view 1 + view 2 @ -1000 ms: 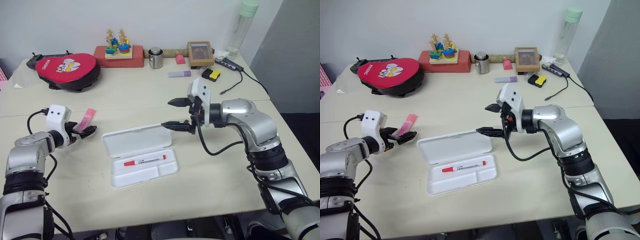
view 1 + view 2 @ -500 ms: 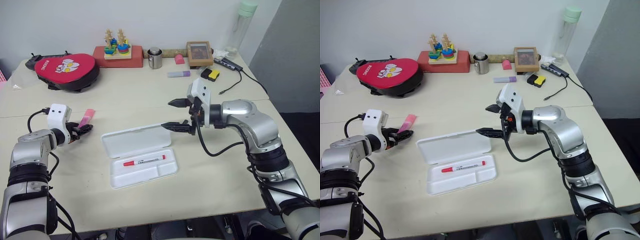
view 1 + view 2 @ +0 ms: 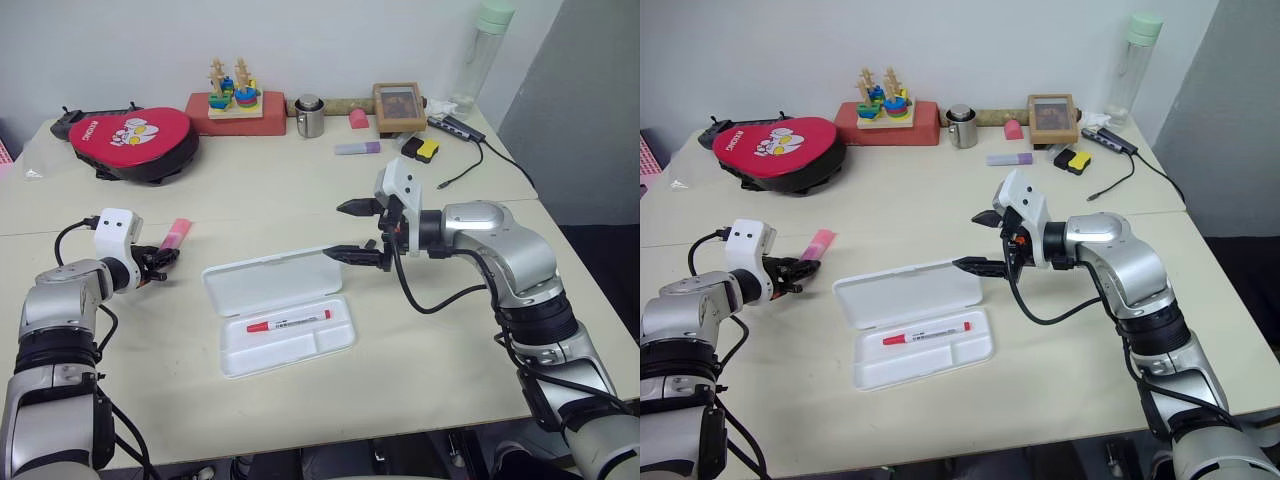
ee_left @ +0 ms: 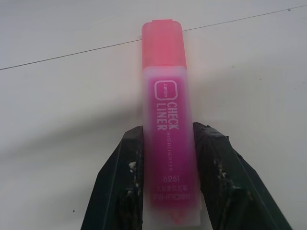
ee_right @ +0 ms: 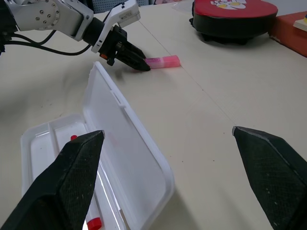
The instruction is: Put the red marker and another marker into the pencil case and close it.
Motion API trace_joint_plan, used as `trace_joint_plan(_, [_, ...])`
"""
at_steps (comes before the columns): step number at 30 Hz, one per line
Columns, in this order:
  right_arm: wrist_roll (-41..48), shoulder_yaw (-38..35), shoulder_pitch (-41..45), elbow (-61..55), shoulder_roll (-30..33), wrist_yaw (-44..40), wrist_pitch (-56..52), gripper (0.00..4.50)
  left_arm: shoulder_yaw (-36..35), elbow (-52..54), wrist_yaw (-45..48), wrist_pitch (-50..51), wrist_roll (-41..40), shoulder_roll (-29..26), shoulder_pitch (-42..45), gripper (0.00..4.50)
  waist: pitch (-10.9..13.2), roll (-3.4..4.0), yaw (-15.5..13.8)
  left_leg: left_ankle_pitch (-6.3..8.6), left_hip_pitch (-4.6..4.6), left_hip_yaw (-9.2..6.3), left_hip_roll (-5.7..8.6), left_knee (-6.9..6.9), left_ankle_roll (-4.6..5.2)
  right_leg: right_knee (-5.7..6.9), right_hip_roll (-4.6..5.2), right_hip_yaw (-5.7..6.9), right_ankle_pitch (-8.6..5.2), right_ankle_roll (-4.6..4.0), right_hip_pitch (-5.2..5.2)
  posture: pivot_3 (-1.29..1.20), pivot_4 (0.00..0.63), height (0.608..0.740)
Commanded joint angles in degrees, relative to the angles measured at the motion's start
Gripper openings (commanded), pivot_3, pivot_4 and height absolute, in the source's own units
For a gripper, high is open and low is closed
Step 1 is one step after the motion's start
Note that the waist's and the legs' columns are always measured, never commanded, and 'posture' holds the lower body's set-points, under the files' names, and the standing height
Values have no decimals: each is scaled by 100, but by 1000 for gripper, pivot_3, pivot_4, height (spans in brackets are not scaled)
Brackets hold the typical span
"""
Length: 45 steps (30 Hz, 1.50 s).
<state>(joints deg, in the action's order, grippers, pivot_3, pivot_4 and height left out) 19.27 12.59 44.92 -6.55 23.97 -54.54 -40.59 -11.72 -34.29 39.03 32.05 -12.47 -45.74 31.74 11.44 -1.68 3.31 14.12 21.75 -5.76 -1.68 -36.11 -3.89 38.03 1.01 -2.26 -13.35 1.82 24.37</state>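
1. On the left side of the worktop [image 3: 420, 330], my left hand [image 3: 160, 260] is clamped on the pink highlighter [image 4: 167, 120], gripping its rear end only. The capped end sticks out well past the fingers [image 4: 128, 187]. I judge that a quick lift could let the highlighter swivel or slip out.

2. I cannot tell whether the highlighter is resting on the worktop or just off it. If its far end drags as I lift, it could twist in the grip.

3. The pencil case [image 3: 280, 310] lies open between my arms, lid tilted up on the far side. The red marker [image 3: 290, 322] lies in the long slot of its tray. If I come in low, the highlighter may strike the near rim of the case and push the light case aside.

4. The highlighter is wide and the tray is divided. Dropped crooked, it could sit across the divider or on top of the red marker, and the lid would not shut.

5. My right hand [image 3: 362, 230] hovers with its fingers wide apart, its lower finger just beside the lid's far corner. A careless move could knock the lid down early.
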Motion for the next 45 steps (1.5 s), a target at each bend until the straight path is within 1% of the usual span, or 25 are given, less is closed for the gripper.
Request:
trace_joint_plan(1, [112, -56, 10, -247, 60, -45, 48, 4500, -14, 261, 76, 74, 10, -78, -225, 1202, 0, 0, 2, 0, 0, 1, 0, 0, 0, 0, 0, -1, 0, 0, 0, 0, 150, 740])
trace_joint_plan(6, [140, -82, 32, -265, 64, -57, 28, 4500, -232, 595, -219, -97, 28, -120, -324, 1202, 0, 0, 5, 0, -1, 1, 0, 0, 0, 1, 0, -1, 0, 0, 0, 0, 150, 740])
trace_joint_plan(12, [153, -102, 11, -274, 125, -94, 56, 4500, -530, 1542, -281, -18, -137, -286, -533, 1202, 0, 0, -3, 0, 3, -4, -1, 0, 0, -2, 0, 2, 0, 0, 0, 0, 150, 740])
trace_joint_plan(15, [164, -120, 1, -264, 184, -134, 64, 4500, -701, 2457, -67, 324, -371, -517, -668, 1202, 0, 0, -3, 0, 4, -3, 0, 0, 0, -3, 1, 2, 0, 0, 0, 0, 150, 740])
trace_joint_plan(18, [194, -144, 24, -250, 291, -225, 59, 4500, -723, 3355, 193, 486, -558, -764, -802, 1202, 1, -1, -9, 0, 6, -3, 0, 1, 0, -6, 2, 3, -2, 3, 0, 0, 150, 740])
trace_joint_plan(20, [199, -138, 34, -227, 418, -348, 75, 4500, -760, 3986, 436, 649, -835, -879, -861, 1202, 1, -1, -12, 0, 7, -2, 0, 1, 0, -7, 2, 2, -3, 5, 0, 0, 150, 740])
trace_joint_plan(23, [174, -115, 34, -174, 539, -446, 100, 4500, -803, 4531, 661, 864, -1152, -977, -894, 1202, 1, -1, -5, 0, 3, 2, 1, 1, 0, -7, 2, -1, -7, 11, -1, 0, 150, 740])
trace_joint_plan(24, [136, -88, 41, -128, 614, -490, 125, 4500, -732, 4766, 739, 897, -1184, -1066, -893, 1202, 1, -1, -4, 0, 3, 2, 1, 1, 0, -6, 2, -2, -14, 23, -1, 0, 150, 740])
trace_joint_plan(27, [130, -79, 60, -52, 744, -597, 137, 4500, -617, 5335, 980, 1118, -1524, -1173, -812, 1202, 1, -1, -2, 0, 3, 1, 0, 1, 0, -6, 0, -2, -15, 24, -1, 0, 150, 740])
trace_joint_plan(30, [141, -62, 70, -20, 789, -651, 165, 4500, -590, 5596, 1119, 1290, -1767, -1240, -808, 1202, 2, 0, 9, 0, 0, 6, 0, 1, 0, -5, 0, -7, -15, 25, -1, 0, 150, 740])
trace_joint_plan(33, [123, -47, 52, -32, 915, -791, 191, 4500, -506, 6290, 1784, 1400, -2136, -1571, -1353, 1202, 3, 2, 27, 0, 1, 5, -2, 1, 0, -6, -2, -6, -15, 25, 0, 0, 150, 740])
trace_joint_plan(36, [117, -31, 41, -40, 973, -851, 219, 4500, -481, 6577, 2154, 1362, -2275, -1795, -1792, 1202, 4, 3, 17, 0, 2, 11, -1, 2, 0, -9, 0, -10, -18, 29, 0, 0, 150, 740])
trace_joint_plan(40, [141, 5, -35, -125, 1112, -1042, 222, 4500, -414, 6541, 2537, 950, -1972, -2062, -2452, 1202, 5, 5, 12, 0, -1, 10, -1, 2, 0, -7, -1, -9, -19, 27, 0, 0, 150, 740])
trace_joint_plan(42, [106, 47, -94, -143, 1216, -1156, 284, 4500, -405, 6645, 2656, 968, -2142, -2053, -2595, 1202, 5, 5, 5, 0, -1, 11, -1, 1, 0, -7, -1, -10, -19, 27, 0, 0, 150, 740])
trace_joint_plan(45, [63, 69, -123, -128, 1259, -1181, 332, 4500, -244, 6752, 2824, 649, -1899, -2155, -2881, 1202, 5, 4, 1, 0, 0, 13, -1, -1, 0, -9, -1, -11, -19, 27, -1, 0, 150, 740])
